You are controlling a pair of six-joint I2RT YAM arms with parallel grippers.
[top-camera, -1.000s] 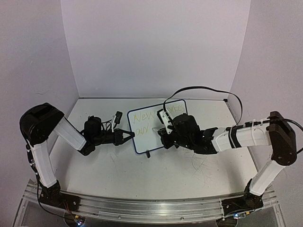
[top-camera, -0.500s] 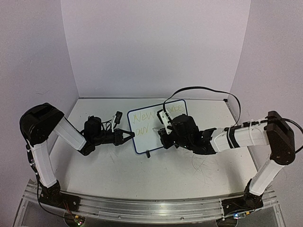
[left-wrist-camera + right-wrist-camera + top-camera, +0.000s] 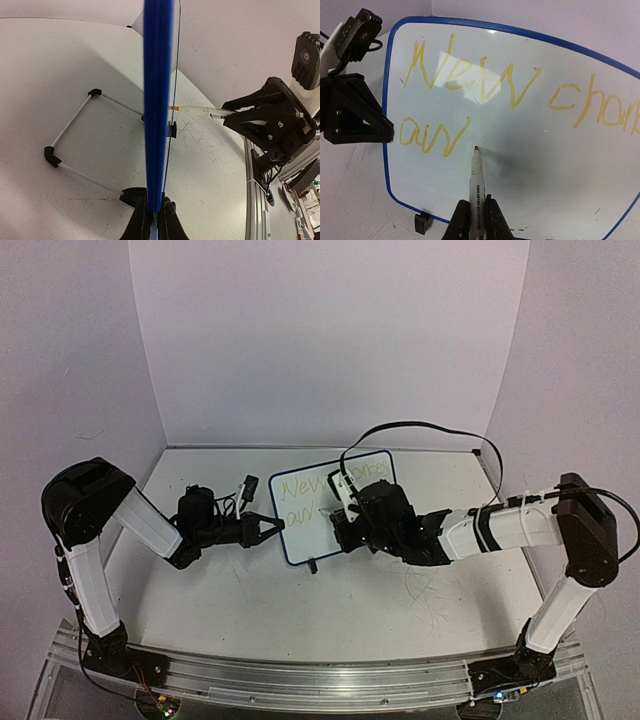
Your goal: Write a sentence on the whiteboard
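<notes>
From above, the whiteboard (image 3: 300, 532) stands tilted at the centre of the table (image 3: 300, 625), with the sentence (image 3: 303, 488) in pale yellow across its face. The left gripper (image 3: 276, 530) comes in from 9 o'clock and its fingers pinch the board's left edge. The right gripper (image 3: 343, 522) reaches in from 3 o'clock and covers the board's right part.

In the left wrist view, the whiteboard (image 3: 157, 100) runs edge-on from 6 to 12 o'clock. The left gripper (image 3: 155, 224) is clamped tight on its blue frame at 6 o'clock. A wire stand (image 3: 75, 131) props the board at 9 o'clock. At 3 o'clock the right gripper (image 3: 229, 111) holds a marker (image 3: 200, 111) whose orange tip meets the board face, above grey scribbles (image 3: 200, 142) on the tabletop.

In the right wrist view, the right gripper (image 3: 475, 220) at 6 o'clock is closed around the marker (image 3: 476, 175), tip on the whiteboard (image 3: 530, 165) just right of "aw". The sentence (image 3: 480, 82) starts "New" above. The left gripper (image 3: 382, 131) grips the frame at 9 o'clock, and a black foot (image 3: 422, 222) sits at 7 o'clock
</notes>
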